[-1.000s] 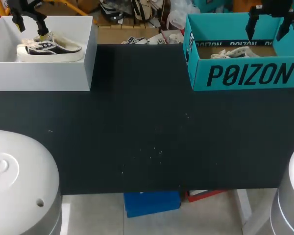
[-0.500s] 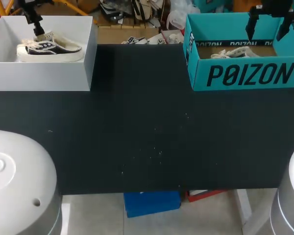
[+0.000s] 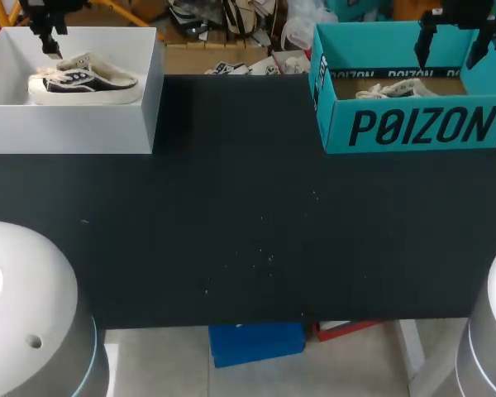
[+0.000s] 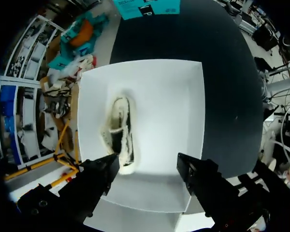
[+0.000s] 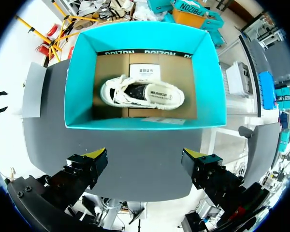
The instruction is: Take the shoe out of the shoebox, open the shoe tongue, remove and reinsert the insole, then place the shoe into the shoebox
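Left gripper is moving over the dark-and-cream shoe. A second ago it was poking down at the tongue, and now it's hanging over the shoe in the white shoebox. Right gripper isn't budging above the teal shoebox.

Head view is only giving side-on looks, and the teal box's front wall is hiding most of the white shoe. Left wrist view is looking straight down. The dark shoe is lying on the box floor toward one side wall, just ahead of one finger. The fingers are standing wide apart with nothing between them.

Right wrist view is showing the white shoe lying crosswise on the brown floor of the teal box, with a paper label just behind it. That gripper's yellow-tipped fingers are spread apart too, gripping nothing, with the black table showing between them.
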Controlling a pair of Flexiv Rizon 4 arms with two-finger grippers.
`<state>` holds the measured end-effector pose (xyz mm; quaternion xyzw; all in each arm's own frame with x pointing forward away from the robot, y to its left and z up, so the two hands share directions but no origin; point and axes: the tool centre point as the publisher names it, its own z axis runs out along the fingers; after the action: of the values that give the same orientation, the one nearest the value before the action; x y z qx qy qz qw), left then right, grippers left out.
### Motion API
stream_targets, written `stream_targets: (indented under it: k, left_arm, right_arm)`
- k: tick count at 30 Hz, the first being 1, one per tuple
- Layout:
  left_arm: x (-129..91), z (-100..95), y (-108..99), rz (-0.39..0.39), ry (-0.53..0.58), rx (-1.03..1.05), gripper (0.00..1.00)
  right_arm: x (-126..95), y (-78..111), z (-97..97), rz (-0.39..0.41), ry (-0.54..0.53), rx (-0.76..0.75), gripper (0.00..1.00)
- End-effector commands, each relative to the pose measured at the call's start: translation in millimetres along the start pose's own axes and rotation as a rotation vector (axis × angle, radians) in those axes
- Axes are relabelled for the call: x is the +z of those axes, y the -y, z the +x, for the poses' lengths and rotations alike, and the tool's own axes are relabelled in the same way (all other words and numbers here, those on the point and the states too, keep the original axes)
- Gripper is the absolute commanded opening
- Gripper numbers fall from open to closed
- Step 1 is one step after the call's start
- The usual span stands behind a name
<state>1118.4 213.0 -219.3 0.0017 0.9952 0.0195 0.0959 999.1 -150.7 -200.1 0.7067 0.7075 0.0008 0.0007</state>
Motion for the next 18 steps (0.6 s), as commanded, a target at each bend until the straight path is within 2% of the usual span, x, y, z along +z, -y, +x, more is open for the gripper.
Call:
stream_targets:
  k: [1,4,9,18]
  left_arm:
    - [32,-13.2,-11,0.014,-0.007,0.129,0.78]
    - [48,-18.6,-14,-0.006,-0.019,0.132,0.75]
    - [73,-27.8,-18,-0.044,-0.034,0.131,0.79]
    - [109,-42.8,-19,-0.034,-0.054,0.105,0.76]
  right_arm:
    - [0,-0.3,0.3,0.001,0.000,0.000,1.00]
    - [0,-0.3,0.3,0.001,0.000,0.000,1.00]
    - [0,-0.3,0.3,0.001,0.000,0.000,1.00]
    - [0,-0.3,0.3,0.001,0.000,0.000,1.00]
